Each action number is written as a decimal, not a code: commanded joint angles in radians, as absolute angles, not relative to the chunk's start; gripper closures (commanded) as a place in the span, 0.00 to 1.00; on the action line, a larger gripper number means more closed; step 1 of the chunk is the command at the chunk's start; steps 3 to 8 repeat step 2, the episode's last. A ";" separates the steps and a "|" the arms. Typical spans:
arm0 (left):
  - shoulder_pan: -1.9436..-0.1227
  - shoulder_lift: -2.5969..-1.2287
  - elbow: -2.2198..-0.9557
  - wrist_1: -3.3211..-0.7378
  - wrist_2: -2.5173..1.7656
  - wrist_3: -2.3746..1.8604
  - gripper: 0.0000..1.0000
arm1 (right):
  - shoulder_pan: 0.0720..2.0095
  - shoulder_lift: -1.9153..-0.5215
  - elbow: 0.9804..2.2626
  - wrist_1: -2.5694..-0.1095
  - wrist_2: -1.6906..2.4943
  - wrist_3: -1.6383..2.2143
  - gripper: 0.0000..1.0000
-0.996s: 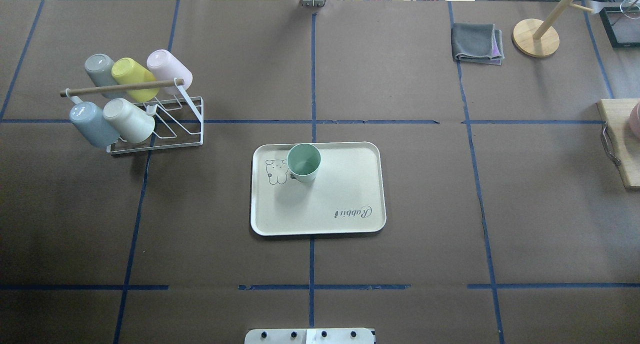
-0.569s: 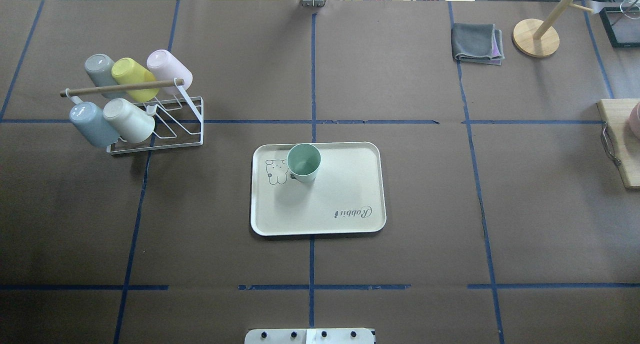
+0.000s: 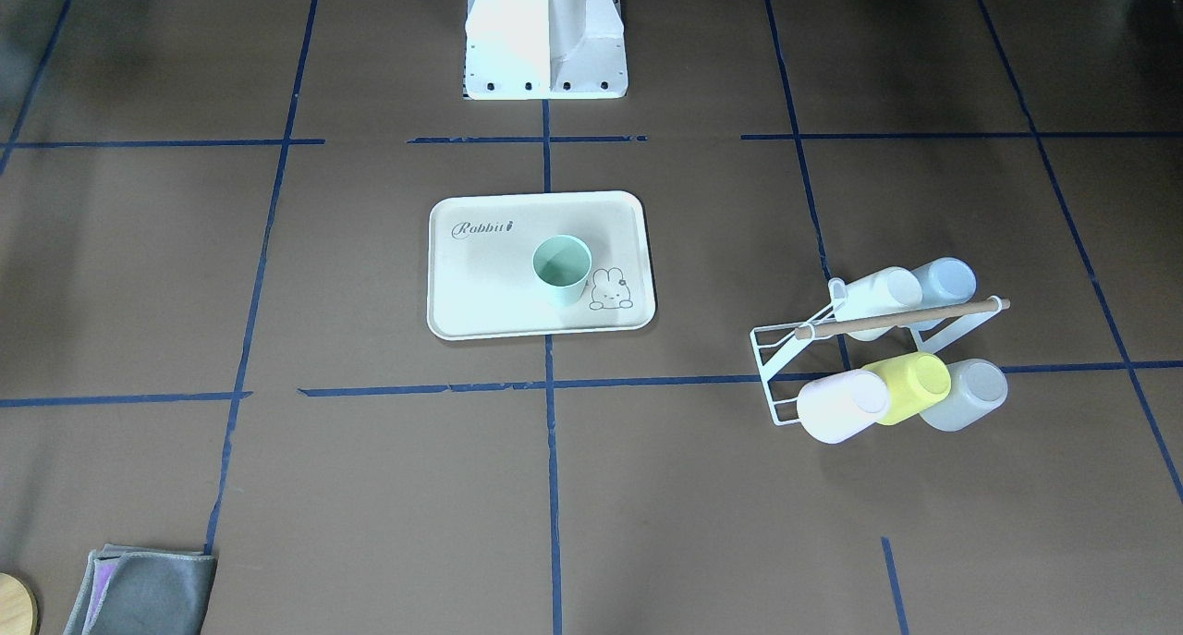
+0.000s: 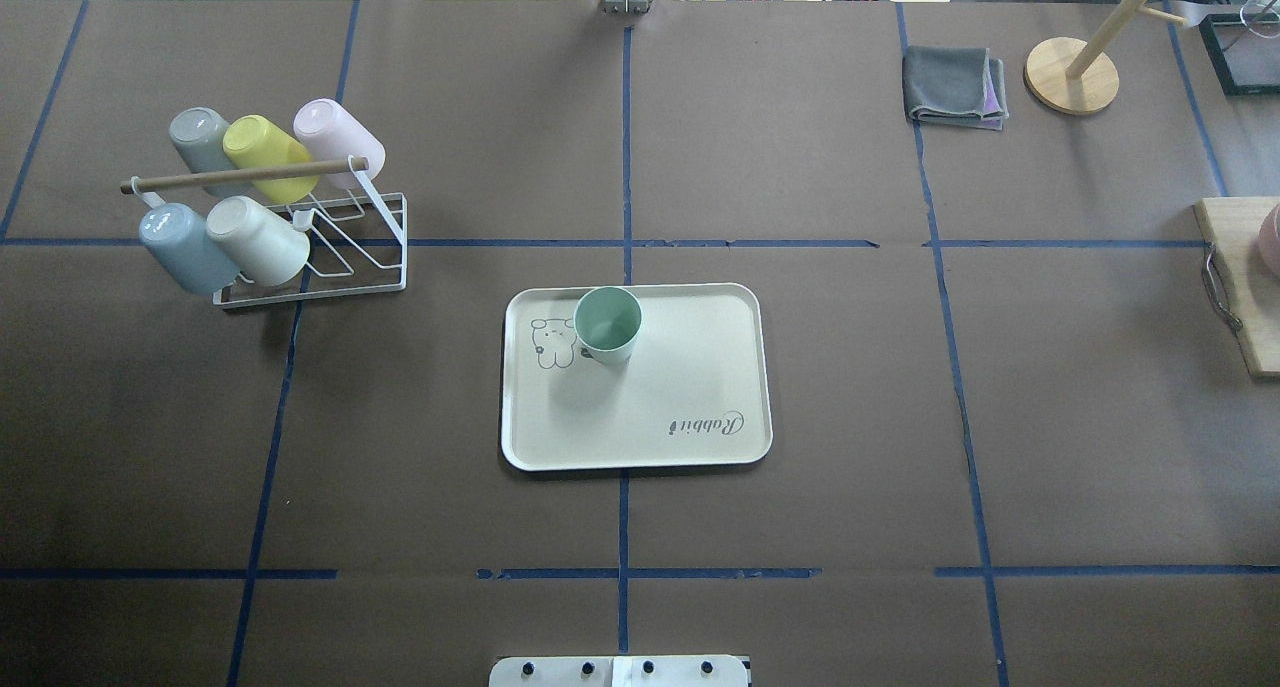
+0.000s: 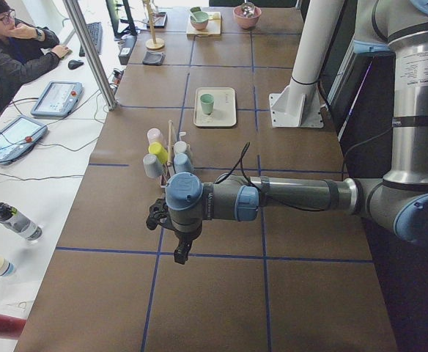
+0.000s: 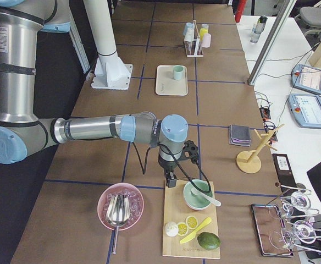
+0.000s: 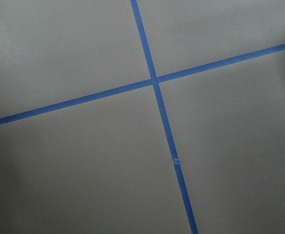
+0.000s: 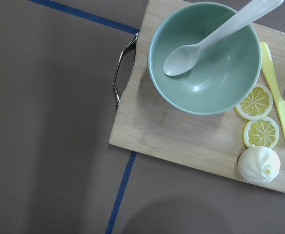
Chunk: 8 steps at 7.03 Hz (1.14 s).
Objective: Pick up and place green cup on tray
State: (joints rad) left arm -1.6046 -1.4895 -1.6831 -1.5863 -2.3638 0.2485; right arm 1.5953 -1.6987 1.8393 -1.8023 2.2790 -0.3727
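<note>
A small, pale mint green cup [image 4: 607, 324] of smooth plastic stands upright on the big cream plastic tray [image 4: 690, 367] with rounded corners. It sits on the tray's far left part in the overhead view, just beside the little rabbit drawing [image 4: 550, 344]. Its open top faces up, and nothing holds it.

The left gripper [image 5: 178, 253] hangs over the brown table [image 7: 84, 170], well apart from the tray, on the other side of the white wire rack [image 4: 350, 267]. The rack holds five plastic cups tipped on their sides, and one is a yellow cup [image 4: 265, 155]. The left wrist camera sees only two blue tape lines [image 7: 154, 82] that cross. I cannot tell if this gripper's fingers are spread or pressed together.

The right gripper [image 6: 170, 180] hangs at the table's other end, over the edge of a wooden cutting board [image 8: 147, 131]. On the board sits a round pale green bowl [image 8: 215, 83] with a white plastic spoon [image 8: 181, 61] in it, next to two lemon slices [image 8: 256, 101]. I cannot tell how its fingers stand either.
</note>
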 commanded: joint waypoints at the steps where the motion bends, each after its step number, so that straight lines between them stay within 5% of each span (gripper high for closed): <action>1: -1.605 -1.489 -1.684 -1.586 -2.364 0.249 0.00 | 1.595 -1.698 1.839 -1.801 2.279 -0.373 0.00; 8: -1.605 -1.489 -1.684 -1.586 -2.364 0.249 0.00 | 1.595 -1.698 1.839 -1.801 2.279 -0.373 0.00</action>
